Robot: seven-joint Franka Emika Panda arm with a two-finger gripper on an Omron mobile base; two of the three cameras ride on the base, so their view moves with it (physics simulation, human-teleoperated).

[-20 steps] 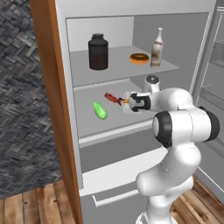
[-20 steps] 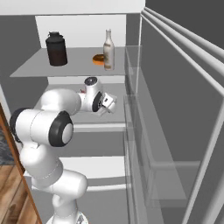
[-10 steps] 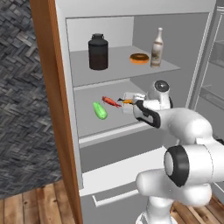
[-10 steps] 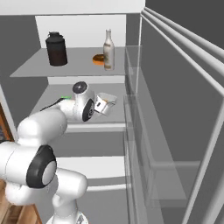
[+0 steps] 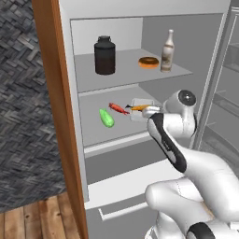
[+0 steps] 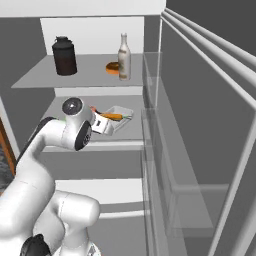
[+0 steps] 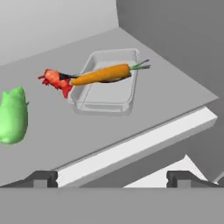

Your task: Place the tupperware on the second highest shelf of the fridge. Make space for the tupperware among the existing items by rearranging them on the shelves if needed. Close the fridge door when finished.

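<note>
- The clear tupperware (image 7: pixel 107 85) sits flat on the second highest shelf (image 7: pixel 131 146) of the open fridge (image 5: pixel 116 32), toward the right side of the board, an orange carrot (image 7: pixel 103 74) lying across it.
- A small red item (image 7: pixel 54 79) touches the container's left end; a green vegetable (image 7: pixel 13 118) lies further left on the same shelf.
- The gripper (image 7: pixel 111 178) hangs just in front of the shelf's pale lip, its jaws spread wide and holding nothing.
- On the shelf above stand a black jar (image 5: pixel 104 56), a doughnut (image 5: pixel 148 62) and a white bottle (image 5: pixel 167 51).
- The fridge door (image 6: pixel 210 125) stands open at right.
</note>
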